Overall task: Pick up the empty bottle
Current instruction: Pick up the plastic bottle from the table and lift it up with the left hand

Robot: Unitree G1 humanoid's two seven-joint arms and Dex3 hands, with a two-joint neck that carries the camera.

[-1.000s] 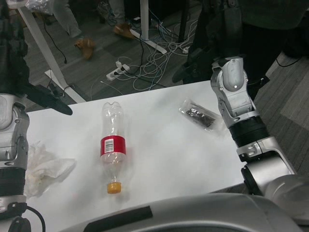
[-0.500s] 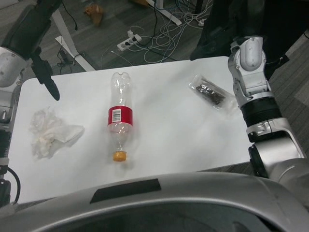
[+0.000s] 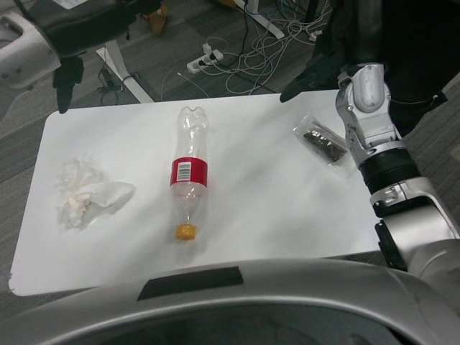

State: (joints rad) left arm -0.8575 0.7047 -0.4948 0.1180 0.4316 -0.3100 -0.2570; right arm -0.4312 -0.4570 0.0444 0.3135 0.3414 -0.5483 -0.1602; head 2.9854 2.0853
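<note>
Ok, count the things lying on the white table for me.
3. A crumpled white tissue lies near the left edge, a clear empty bottle with a red label and orange cap lies in the middle, and a clear packet with dark contents lies at the far right.

The left robot hand [image 3: 68, 79] shows only as dark fingers hanging past the desk's [image 3: 251, 208] far left corner, too dim to tell whether they are spread or curled, and its forearm is cut by the left edge. The right robot hand [image 3: 316, 72] merges with the dark clothing of a person [image 3: 402, 36] behind it, so its pose is unreadable. The contents of the clear packet [image 3: 320, 139] are too small to identify.
</note>
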